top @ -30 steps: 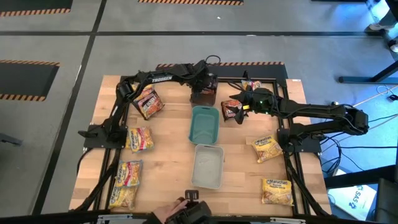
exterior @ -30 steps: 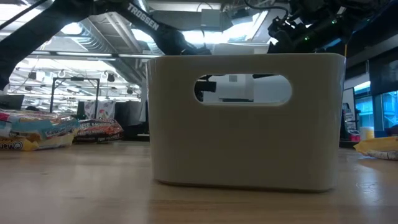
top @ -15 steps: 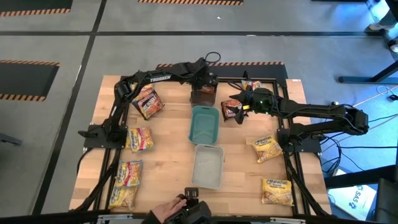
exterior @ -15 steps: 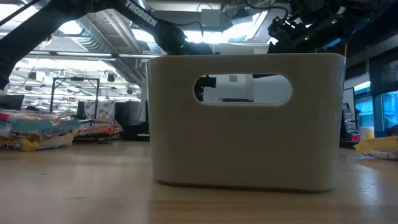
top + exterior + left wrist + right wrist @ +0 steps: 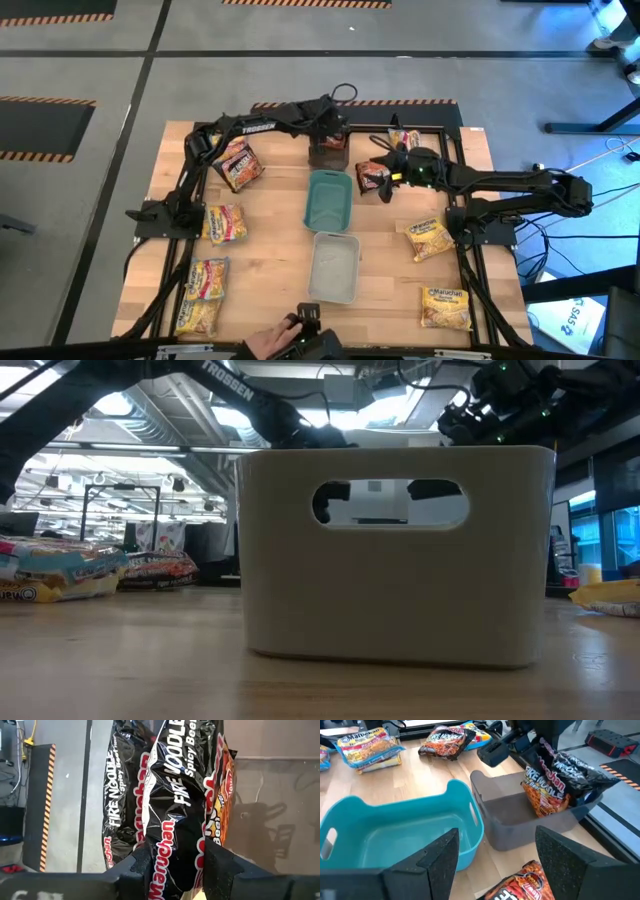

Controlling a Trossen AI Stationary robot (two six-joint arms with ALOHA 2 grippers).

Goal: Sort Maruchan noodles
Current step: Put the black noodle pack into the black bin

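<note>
Several Maruchan packets lie flat on the wooden table. My left gripper [image 5: 328, 138] [image 5: 175, 862] hangs over the dark grey tray [image 5: 327, 157] at the far middle, shut on a black-red Fire Noodle packet [image 5: 177, 810]. More such packets [image 5: 120, 795] stand in the tray beside it. My right gripper [image 5: 388, 170] [image 5: 497, 832] is open, well above the table, just right of a dark red packet [image 5: 372, 177] [image 5: 520, 885] that lies flat between the trays and the right arm. It touches nothing. My left gripper pinches the black-red packet between its two fingers [image 5: 142, 865] at its upper end [image 5: 175, 870], coming from above and pointing down. The packet [image 5: 555, 775] hangs tilted below the fingers with its lower end inside the dark grey tray [image 5: 520, 830].
A teal tray [image 5: 329, 198] [image 5: 395, 835] and an off-white tray [image 5: 334, 267] [image 5: 395, 550] stand in a row nearer than the grey one. Loose packets lie at the left [image 5: 237, 163] [image 5: 224, 222] [image 5: 203, 295] and right [image 5: 428, 238] [image 5: 446, 307] [image 5: 403, 137]. A person's hand [image 5: 275, 343] is at the near edge.
My right gripper has barely moved and is still near the dark red packet, which stays where it lay. My left arm has shifted only slightly over the dark grey tray.
</note>
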